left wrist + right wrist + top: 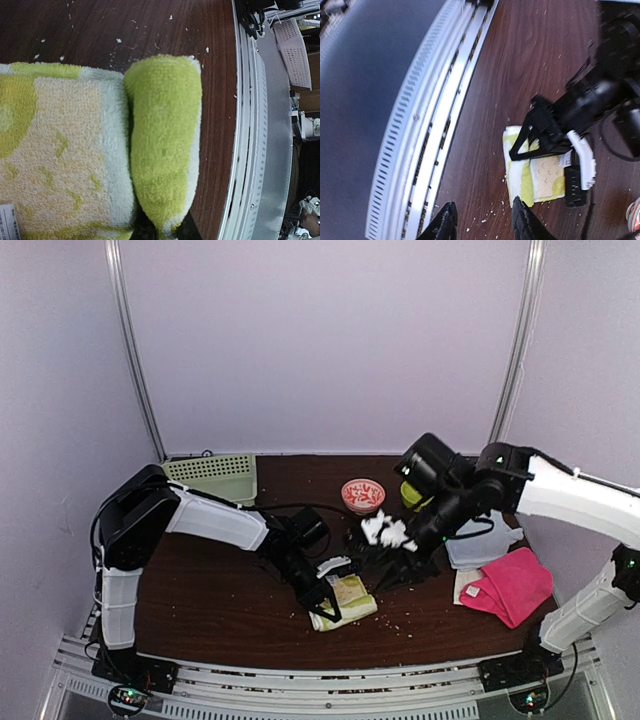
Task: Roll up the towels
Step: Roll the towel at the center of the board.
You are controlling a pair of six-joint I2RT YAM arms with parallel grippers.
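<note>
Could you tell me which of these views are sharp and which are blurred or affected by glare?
Left wrist: sharp, the yellow towel shows its loops. Right wrist: blurred, the left arm smeared, the metal rail shining bright. Top external: soft, black arm parts merging into the dark table.

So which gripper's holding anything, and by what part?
The left gripper pinches the yellow towel at its rolled end; right gripper is open, empty.

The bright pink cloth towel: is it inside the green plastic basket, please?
No, the pink towel lies on the table, far from the green basket.
</note>
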